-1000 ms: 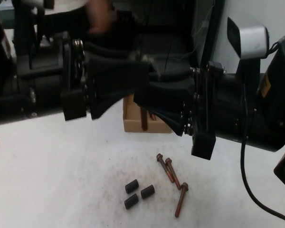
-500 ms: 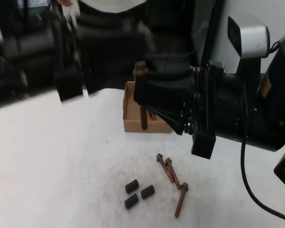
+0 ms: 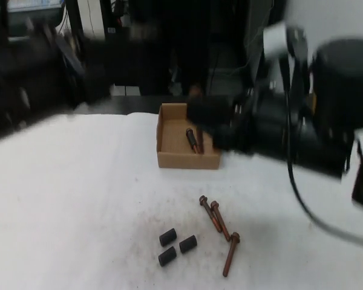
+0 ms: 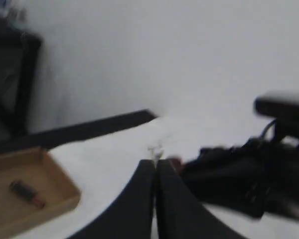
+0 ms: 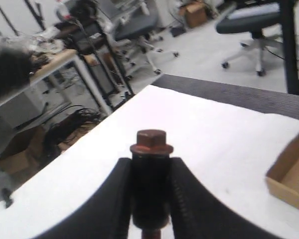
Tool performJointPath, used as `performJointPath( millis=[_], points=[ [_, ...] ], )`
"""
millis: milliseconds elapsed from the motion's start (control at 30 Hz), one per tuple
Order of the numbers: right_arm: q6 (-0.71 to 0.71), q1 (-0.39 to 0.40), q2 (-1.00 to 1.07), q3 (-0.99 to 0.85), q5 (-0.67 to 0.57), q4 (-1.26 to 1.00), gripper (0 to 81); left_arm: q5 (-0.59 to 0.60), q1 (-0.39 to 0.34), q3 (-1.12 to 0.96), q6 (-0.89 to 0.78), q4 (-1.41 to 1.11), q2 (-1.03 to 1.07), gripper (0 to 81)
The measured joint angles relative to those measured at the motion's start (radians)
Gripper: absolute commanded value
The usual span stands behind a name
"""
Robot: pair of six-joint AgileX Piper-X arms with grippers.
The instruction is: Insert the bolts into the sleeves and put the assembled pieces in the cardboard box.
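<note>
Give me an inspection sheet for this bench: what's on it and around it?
Surface: white bench, faint dark smudges near the parts.
Job's things: three loose bolts; three sleeves; cardboard box with an assembled piece inside.
Clutter: nothing seen.
Grippers: left gripper shut, empty; right gripper shut on a sleeved bolt.
Cables: black cable beside an arm.
Surroundings: office chair, desks, floor clutter.

A copper bolt (image 5: 150,142) seated in a black sleeve (image 5: 149,191) is held upright by the right hand (image 5: 149,167). One assembled piece (image 3: 192,139), seemingly, is laid in the cardboard box (image 3: 169,159) beside that hand; three loose bolts (image 3: 218,219) and three loose sleeves (image 3: 188,244) are scattered farther off.
</note>
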Motion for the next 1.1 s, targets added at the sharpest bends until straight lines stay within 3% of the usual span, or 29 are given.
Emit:
performJointPath(
  millis=[100, 233, 400, 533, 800, 1100],
  points=[
    [-0.002, -0.066, 0.073, -0.118, 0.037, 0.153, 0.6, -0.207, 0.000, 0.000, 0.092, 0.349, 0.006, 0.3],
    [-0.002, -0.127, 0.213, -0.295, 0.052, 0.323, 0.6, -0.296, 0.000, 0.000, 0.119, 0.530, 0.032, 0.3],
    [-0.052, -0.160, 0.450, -0.609, 0.069, 0.600, 0.6, -0.311, 0.000, 0.000, 0.127, 0.591, 0.055, 0.3],
    [-0.131, -0.162, 0.641, -0.822, 0.152, 0.784, 0.6, -0.314, 0.001, 0.000, 0.127, 0.609, 0.061, 0.3],
    [-0.178, -0.168, 0.937, -1.130, 0.259, 1.033, 0.6, -0.317, 0.001, 0.000, 0.128, 0.656, 0.061, 0.3],
    [-0.181, -0.170, 1.062, -1.235, 0.293, 1.063, 0.6, -0.317, 0.001, 0.000, 0.130, 0.741, 0.061, 0.3]
  ],
)
